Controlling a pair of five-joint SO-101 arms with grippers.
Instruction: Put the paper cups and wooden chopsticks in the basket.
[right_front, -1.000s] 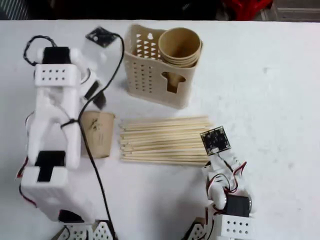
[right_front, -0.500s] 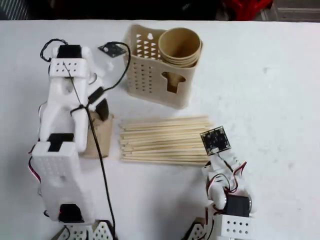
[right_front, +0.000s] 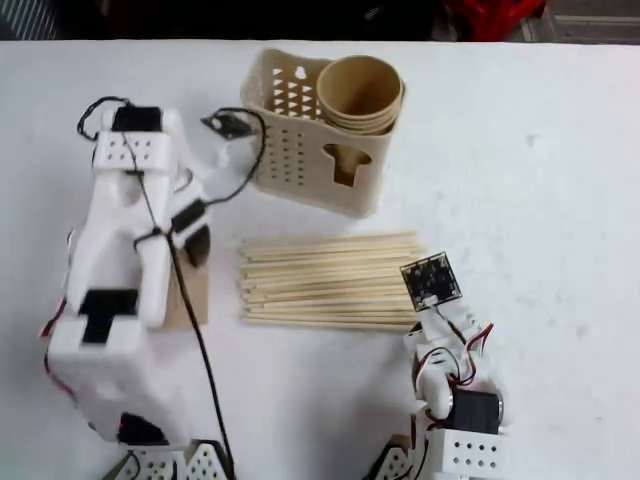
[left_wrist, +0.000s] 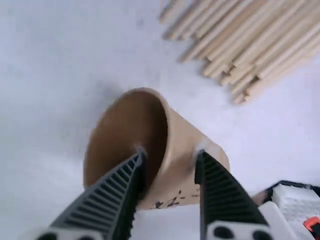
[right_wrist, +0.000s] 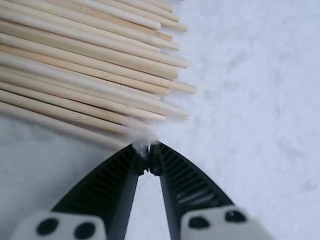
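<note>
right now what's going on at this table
Two robot arms are tidying paper cups and chopsticks into a basket. The left gripper grips a tilted paper cup by its wall, one finger inside and one outside. The right gripper is shut, its tips at the ends of the wooden chopsticks, which lie in a pile on the table. The basket holds a stack of paper cups and no chopsticks.

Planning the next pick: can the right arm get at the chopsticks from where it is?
Likely yes: the right gripper sits shut just off the chopsticks, nothing between; it must open first.
</note>
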